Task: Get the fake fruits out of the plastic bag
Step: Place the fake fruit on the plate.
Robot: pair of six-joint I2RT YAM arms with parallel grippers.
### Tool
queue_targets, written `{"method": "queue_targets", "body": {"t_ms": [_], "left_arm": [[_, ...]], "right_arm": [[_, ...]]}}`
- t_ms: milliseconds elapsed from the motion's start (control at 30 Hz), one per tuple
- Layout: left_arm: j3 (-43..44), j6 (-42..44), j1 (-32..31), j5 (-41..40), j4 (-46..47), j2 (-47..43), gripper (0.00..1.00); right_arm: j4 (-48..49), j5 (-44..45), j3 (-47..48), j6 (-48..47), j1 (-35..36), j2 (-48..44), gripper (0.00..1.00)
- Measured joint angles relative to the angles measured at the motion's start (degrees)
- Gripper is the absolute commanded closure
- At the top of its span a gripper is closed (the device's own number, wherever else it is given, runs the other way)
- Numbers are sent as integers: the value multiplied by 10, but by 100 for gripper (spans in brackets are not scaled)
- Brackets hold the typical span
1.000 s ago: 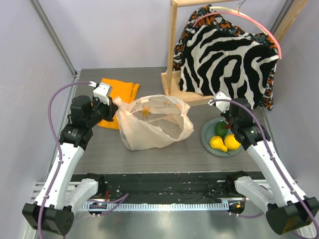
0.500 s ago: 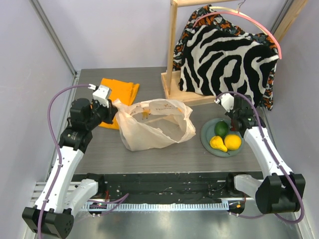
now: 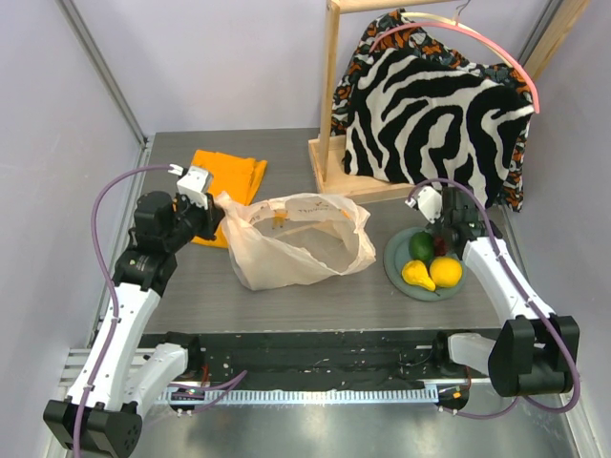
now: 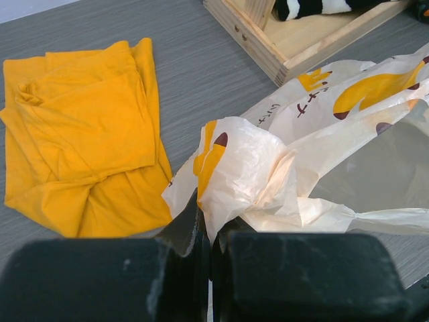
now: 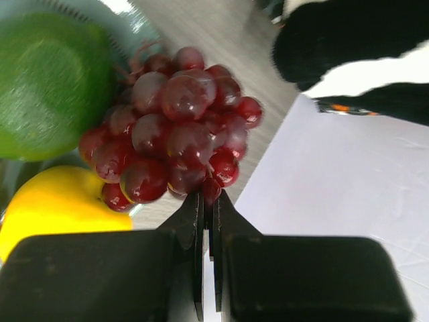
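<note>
The translucent plastic bag (image 3: 296, 239) lies mid-table, its mouth open upward. My left gripper (image 3: 212, 212) is shut on the bag's left handle (image 4: 234, 168). My right gripper (image 3: 443, 229) is shut on the bunch of dark red grapes (image 5: 174, 121), holding it over the far edge of the plate (image 3: 396, 270). On the plate sit the green avocado (image 3: 422, 246), the yellow pear (image 3: 416, 275) and the yellow lemon (image 3: 446, 272). The avocado (image 5: 47, 80) and a yellow fruit (image 5: 53, 201) also show in the right wrist view.
A folded orange cloth (image 3: 227, 176) lies behind my left gripper, also seen in the left wrist view (image 4: 80, 134). A wooden rack (image 3: 329, 153) with a zebra-patterned garment (image 3: 430, 114) stands at the back right, close behind my right gripper.
My right gripper has moved down over the plate's far side with the grapes. The bag's mouth has sagged slightly. My left gripper keeps its hold on the handle.
</note>
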Motion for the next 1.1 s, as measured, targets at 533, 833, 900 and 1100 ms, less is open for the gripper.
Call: {"method": "queue_targets", "body": {"t_ms": [533, 833, 900, 1100], "left_arm": [[0, 0, 2, 3, 1, 3, 100], [-3, 0, 2, 7, 2, 6, 100], [-4, 0, 2, 7, 3, 6, 100], [-5, 2, 2, 11, -1, 5, 97]], "right_arm": [[-137, -48, 2, 29, 0, 7, 51], [-221, -85, 119, 53, 0, 25, 14], [-251, -125, 180, 62, 0, 30, 1], [-308, -302, 330, 83, 0, 33, 0]]}}
